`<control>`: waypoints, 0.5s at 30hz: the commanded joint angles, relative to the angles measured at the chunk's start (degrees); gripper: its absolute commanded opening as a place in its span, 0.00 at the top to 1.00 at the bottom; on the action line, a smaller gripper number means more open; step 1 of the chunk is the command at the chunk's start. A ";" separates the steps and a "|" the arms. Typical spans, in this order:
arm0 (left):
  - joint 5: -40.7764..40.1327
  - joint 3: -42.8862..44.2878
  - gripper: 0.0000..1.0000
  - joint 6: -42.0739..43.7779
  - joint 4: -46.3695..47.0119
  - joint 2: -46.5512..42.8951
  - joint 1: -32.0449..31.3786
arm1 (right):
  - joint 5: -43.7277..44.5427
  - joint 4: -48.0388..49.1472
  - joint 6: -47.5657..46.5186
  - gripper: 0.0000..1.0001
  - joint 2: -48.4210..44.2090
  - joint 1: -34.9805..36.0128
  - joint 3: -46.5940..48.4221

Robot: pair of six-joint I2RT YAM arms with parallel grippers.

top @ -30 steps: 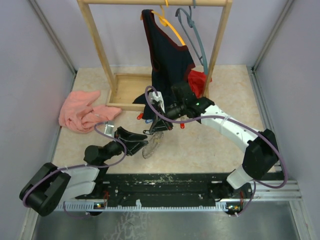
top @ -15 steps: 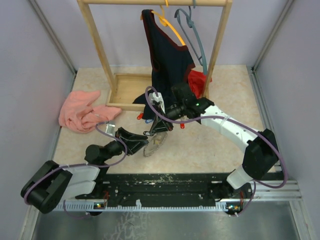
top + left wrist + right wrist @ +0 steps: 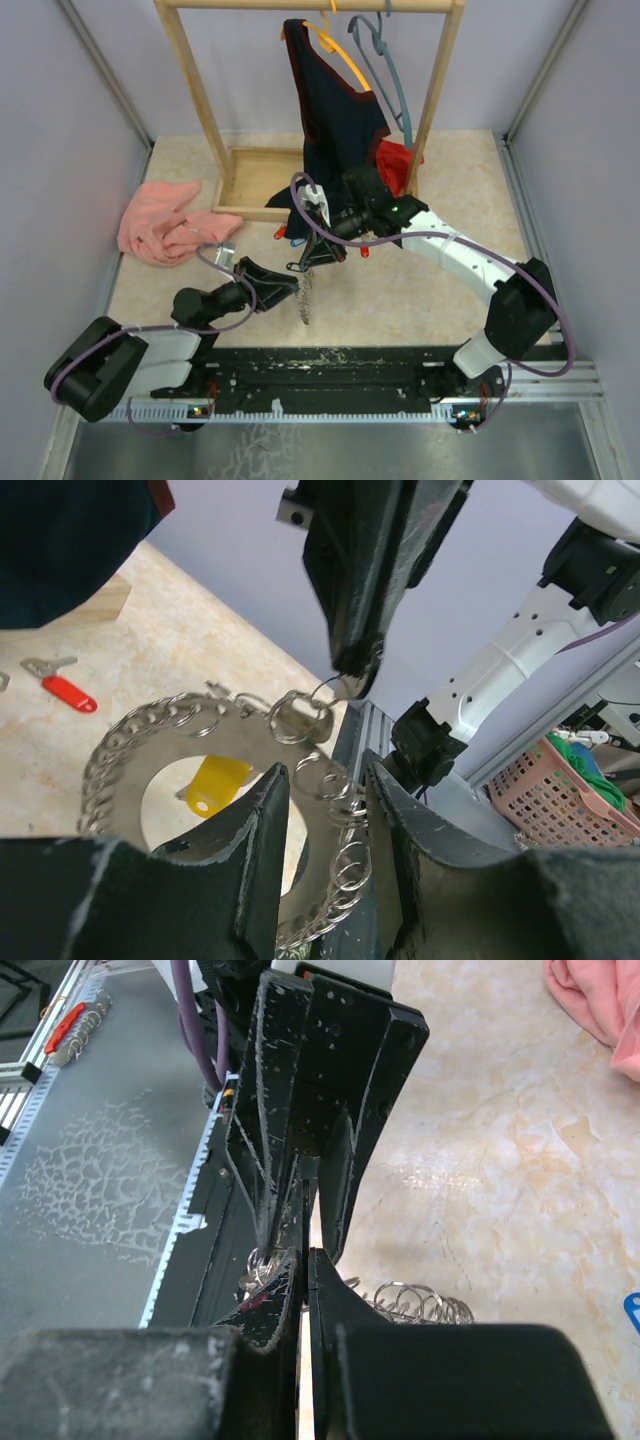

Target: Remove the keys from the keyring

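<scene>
Beige marble-look table [image 3: 420,290], purple walls all round. So the keyring [image 3: 235,745] is up on edge between the two arms. Right tool [image 3: 345,683] is clenched on its top rim by a little wire loop. Left tool [image 3: 325,790] is half-open, straddling the lower band, and I can't tell if it's actually gripping. Red-tagged key [image 3: 68,692] lies loose on the table, and a yellow tag [image 3: 212,783] shows through the hole.

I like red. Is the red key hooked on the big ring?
No, the red key lies on the table, apart from the ring.
</scene>
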 commanded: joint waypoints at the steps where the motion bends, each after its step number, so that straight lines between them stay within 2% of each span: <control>1: 0.65 0.70 0.57 1.63 14.88 -3.01 0.22 | -2.93 2.49 -0.40 1.00 -2.63 -0.48 0.84; 5: -0.07 0.89 0.56 3.53 12.02 -6.15 0.22 | -2.83 2.53 -0.45 1.00 -2.63 -0.46 0.93; 11: -2.54 3.44 0.56 6.51 -0.34 -11.79 0.22 | -2.98 2.51 -0.36 1.00 -2.58 -0.48 0.92; 15: -4.12 4.47 0.56 7.72 -3.57 -13.50 0.19 | -3.31 2.49 -0.35 1.00 -2.54 -0.48 0.93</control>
